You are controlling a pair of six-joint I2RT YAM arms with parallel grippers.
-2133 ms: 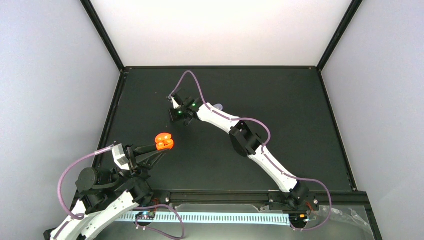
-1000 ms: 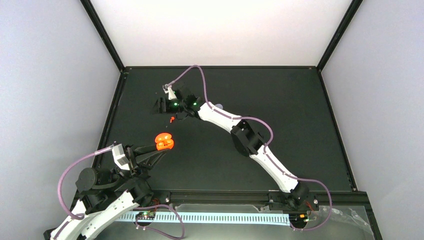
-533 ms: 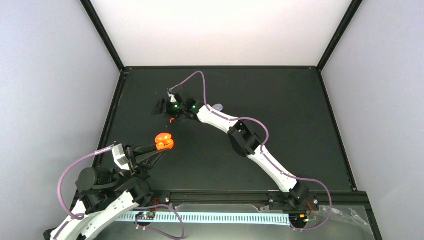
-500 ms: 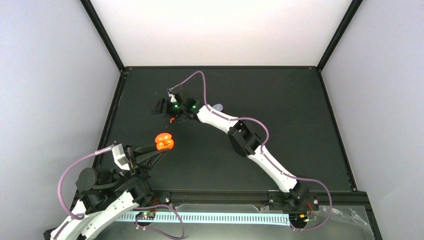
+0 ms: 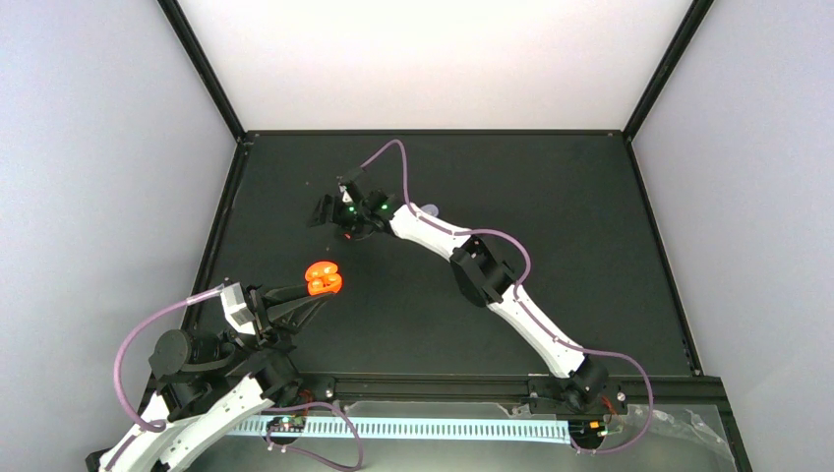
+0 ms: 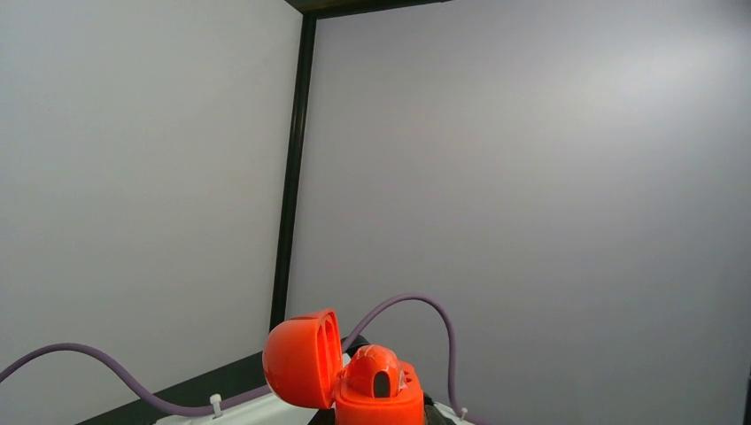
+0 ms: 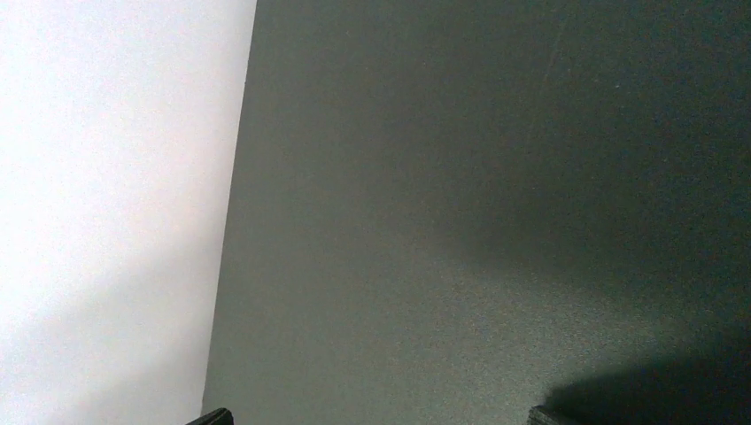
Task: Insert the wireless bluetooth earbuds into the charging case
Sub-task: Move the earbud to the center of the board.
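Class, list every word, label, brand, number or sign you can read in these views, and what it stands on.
None can be read. The orange charging case shows no lettering, nor does the black table or the grey walls. The green lights are plain dots, not signs.

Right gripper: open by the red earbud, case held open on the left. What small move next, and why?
Probably lower the right gripper over the earbud and close on it. Its jaws stand wide with nothing between them in the wrist view, the earbud lies loose just beside it, and the left gripper holds the case open.
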